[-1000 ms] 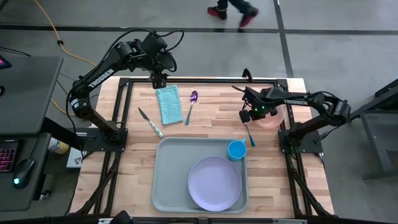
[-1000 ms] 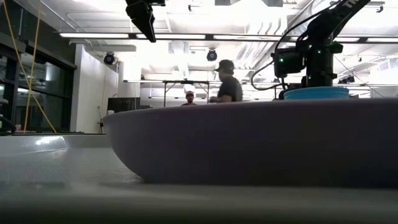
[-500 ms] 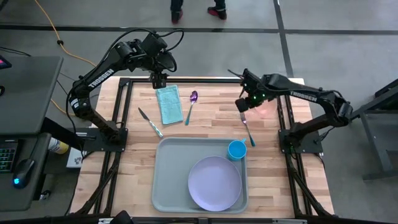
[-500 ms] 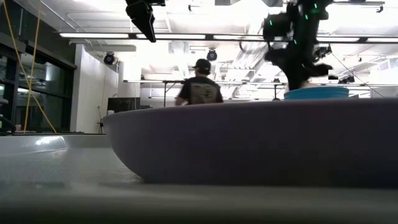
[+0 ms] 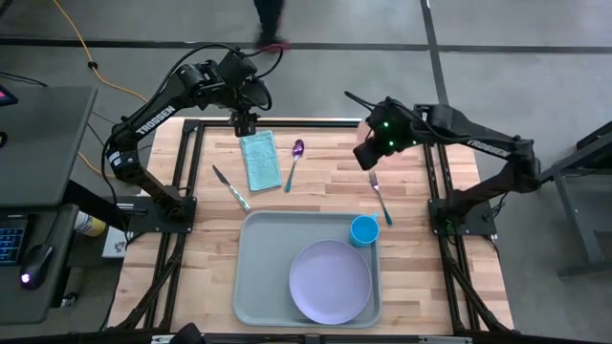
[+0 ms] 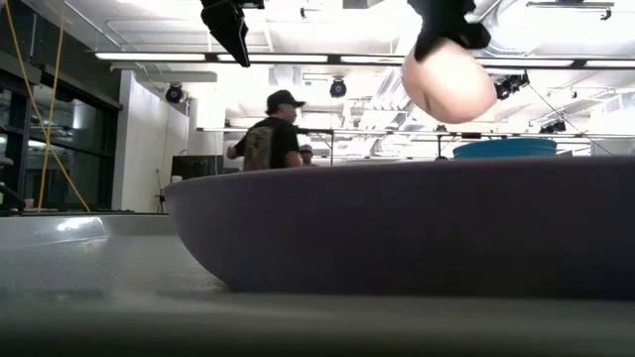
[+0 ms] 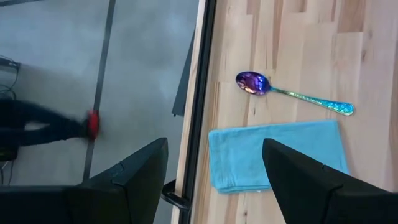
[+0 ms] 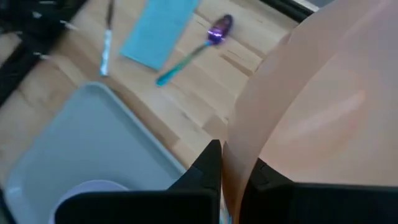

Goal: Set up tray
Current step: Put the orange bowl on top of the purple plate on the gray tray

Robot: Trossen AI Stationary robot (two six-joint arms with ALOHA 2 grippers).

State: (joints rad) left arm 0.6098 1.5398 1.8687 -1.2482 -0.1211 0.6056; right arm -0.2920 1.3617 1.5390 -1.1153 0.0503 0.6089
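Note:
The pale grey-green tray [image 5: 256, 272] lies at the table's near middle. It carries a lavender plate [image 5: 330, 280] and a blue cup [image 5: 363, 229] in its far right corner. My right gripper [image 8: 236, 177] hangs high over the table's right half, above the fork [image 5: 381, 198], shut on a peach bowl [image 6: 448, 84]. In the high view the arm hides the bowl. My left gripper [image 7: 214, 180] is open and held high over the far end of the teal napkin [image 5: 260, 160]. A spoon [image 5: 295, 162] and a knife [image 5: 231, 188] lie flat beside the napkin. My right gripper pinches the peach bowl's rim [image 8: 229, 149], with one finger on each side of the wall. The fingers [image 8: 208, 165] come from above. The bowl is lifted clear of the table and hangs tipped on edge below the gripper, its rounded underside [image 6: 451, 94] showing in the low view.
Bare wood lies between the spoon and the fork and along the table's right side. The table's dark frame rail [image 7: 198, 99] runs under my left gripper. A person [image 6: 268, 134] moves in the room beyond the far edge.
My right gripper has risen from the table's right half and moved toward the far left, carrying the peach bowl. The bowl, which sat on the table, is now lifted clear and tipped, hanging below the fingers. A person has walked past the far edge.

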